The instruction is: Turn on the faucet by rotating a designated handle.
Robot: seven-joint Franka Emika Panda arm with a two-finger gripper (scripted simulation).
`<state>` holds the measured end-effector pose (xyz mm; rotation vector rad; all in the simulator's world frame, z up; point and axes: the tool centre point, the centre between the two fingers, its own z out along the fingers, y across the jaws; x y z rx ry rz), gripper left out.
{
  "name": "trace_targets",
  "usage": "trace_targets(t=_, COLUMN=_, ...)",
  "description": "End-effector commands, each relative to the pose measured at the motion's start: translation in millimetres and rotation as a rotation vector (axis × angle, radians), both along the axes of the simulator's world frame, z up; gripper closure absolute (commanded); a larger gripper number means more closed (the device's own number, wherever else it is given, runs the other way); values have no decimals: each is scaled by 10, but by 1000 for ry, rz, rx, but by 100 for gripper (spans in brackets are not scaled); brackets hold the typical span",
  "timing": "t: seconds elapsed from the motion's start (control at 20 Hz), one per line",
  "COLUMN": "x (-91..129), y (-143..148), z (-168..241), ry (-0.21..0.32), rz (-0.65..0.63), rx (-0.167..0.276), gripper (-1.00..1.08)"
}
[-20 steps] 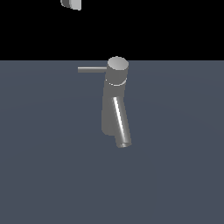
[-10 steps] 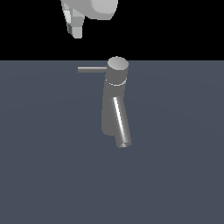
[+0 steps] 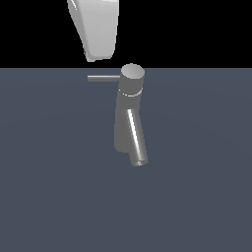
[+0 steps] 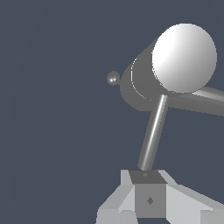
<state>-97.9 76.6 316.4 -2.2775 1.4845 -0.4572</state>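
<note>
One faucet (image 3: 129, 115) stands upright on the dark desk (image 3: 49, 172), its slanted spout (image 3: 136, 140) angled toward the camera and its handle (image 3: 104, 78) sticking out of the round cap toward the exterior view's left. The white robot arm (image 3: 96, 29) hangs above the handle, not touching it in that view. In the wrist view the hand (image 4: 146, 177) sits right at the free tip of the rod; whether it is clenched or released cannot be told, since the fingers show only partly.

Risk, as a judgement: contact so close to the tip leaves little margin, so the thin rod could slip off the finger as it swings, or the hand could drop past it and strike the cap.

No brand, label or writing is legible anywhere.
</note>
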Motion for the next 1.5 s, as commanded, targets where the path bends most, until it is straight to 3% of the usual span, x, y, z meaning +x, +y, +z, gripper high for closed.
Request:
trace_targets(t=0.0, x=101, y=2, z=-61, ry=-17, rz=-51, rx=20, gripper=108)
trace_targets(t=0.75, x=452, y=-27, z=-243, ry=-68, rz=-215, rx=80, gripper=108)
trace_targets(t=1.1, x=459, y=-31, z=-246, ry=-70, rz=-219, rx=81, gripper=108)
trace_targets(t=1.45, x=313, y=-42, z=-347, ry=-69, rz=-219, rx=81, gripper=108)
